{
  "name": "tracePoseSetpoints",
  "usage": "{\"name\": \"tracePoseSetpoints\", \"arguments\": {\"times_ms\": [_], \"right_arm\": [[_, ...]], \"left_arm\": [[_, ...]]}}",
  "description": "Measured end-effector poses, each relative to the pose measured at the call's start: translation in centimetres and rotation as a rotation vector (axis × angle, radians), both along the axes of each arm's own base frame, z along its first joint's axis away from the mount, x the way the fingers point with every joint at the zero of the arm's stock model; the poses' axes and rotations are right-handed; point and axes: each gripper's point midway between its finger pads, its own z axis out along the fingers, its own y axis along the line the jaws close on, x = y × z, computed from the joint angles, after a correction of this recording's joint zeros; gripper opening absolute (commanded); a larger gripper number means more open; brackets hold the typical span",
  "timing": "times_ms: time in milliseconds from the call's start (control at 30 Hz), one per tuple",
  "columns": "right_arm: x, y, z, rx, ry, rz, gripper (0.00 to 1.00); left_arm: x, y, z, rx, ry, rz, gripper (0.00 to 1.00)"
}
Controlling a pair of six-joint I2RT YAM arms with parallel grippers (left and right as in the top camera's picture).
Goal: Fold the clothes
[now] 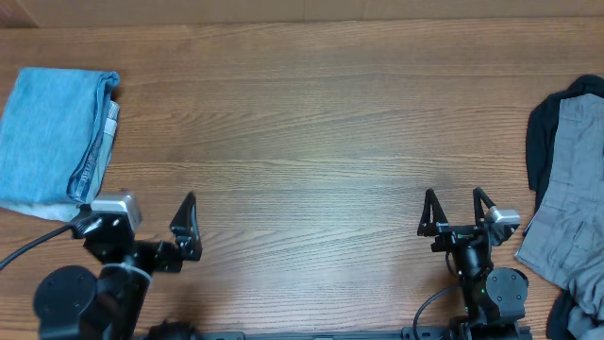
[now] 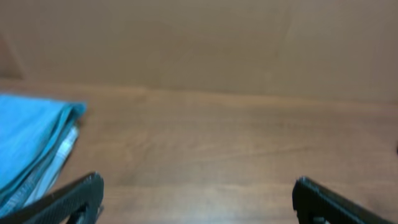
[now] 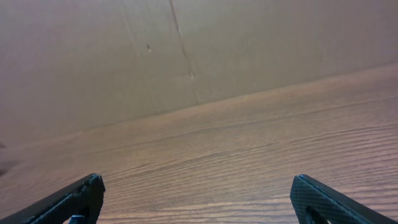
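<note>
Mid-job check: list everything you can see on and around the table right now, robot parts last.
Folded jeans: one, pale blue, far-left edge of the table.
Grey garment: one, grey, right edge, unfolded, lying on the black one.
Black garment: one as far as I can tell, black, right edge, showing above and below the grey one.
Table: one, brown wood grain.
Back panel: one, tan, behind the table's far edge.
Left pincer: one, black, near edge on the left, open, holding nothing.
Right pincer: one, black, near edge on the right, open, holding nothing.
</note>
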Motion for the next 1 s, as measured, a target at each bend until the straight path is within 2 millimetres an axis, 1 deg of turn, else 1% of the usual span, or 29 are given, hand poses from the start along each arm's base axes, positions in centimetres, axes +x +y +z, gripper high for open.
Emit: {"name": "tracePoseSetpoints", "arguments": {"times_ms": [33, 133, 367, 400, 467, 500, 533, 633, 700, 833, 933, 1000], "right_arm": [[0.0, 0.0, 0.0, 0.000, 0.001, 0.000, 1.00], [0.0, 0.0, 0.0, 0.000, 0.001, -0.001, 1.00], [0.0, 0.0, 0.0, 0.000, 0.000, -0.001, 1.00], [0.0, 0.0, 0.0, 0.000, 0.001, -0.001, 1.00], [0.0, 0.0, 0.0, 0.000, 0.000, 0.000, 1.00], [0.0, 0.0, 0.0, 0.000, 0.001, -0.001, 1.00], [0.0, 0.0, 0.0, 0.000, 0.001, -0.001, 1.00], [0.0, 0.0, 0.0, 0.000, 0.000, -0.001, 1.00], [0.0, 0.0, 0.0, 0.000, 0.001, -0.001, 1.00], [0.0, 0.0, 0.0, 0.000, 0.000, -0.001, 1.00], [0.0, 0.0, 0.0, 0.000, 0.000, -0.001, 1.00], [0.0, 0.0, 0.0, 0.000, 0.000, 0.000, 1.00]], "left_arm": [[0.9, -0.2, -1.0, -0.002, -0.032, -0.019, 1.00], [2.3, -0.7, -1.7, 0.003, -0.142, -0.058, 1.00], [3.2, -1.1, -2.5, 0.035, -0.388, -0.091, 1.00], [3.2, -1.1, -2.4, 0.045, -0.451, -0.089, 1.00], [3.3, -0.9, -2.2, 0.056, -0.520, -0.077, 1.00], [3.5, -0.6, -3.0, 0.060, -0.540, -0.063, 1.00], [3.6, -0.4, -3.5, 0.059, -0.535, -0.052, 1.00], [4.3, 1.0, -6.2, 0.027, -0.492, 0.031, 1.00], [4.2, 1.6, -7.2, 0.005, -0.488, 0.081, 1.00], [3.6, 2.7, -7.5, -0.029, -0.520, 0.166, 1.00], [3.5, 3.8, -8.6, -0.039, -0.518, 0.229, 1.00], [3.6, 4.1, -9.4, -0.045, -0.502, 0.249, 1.00]]}}
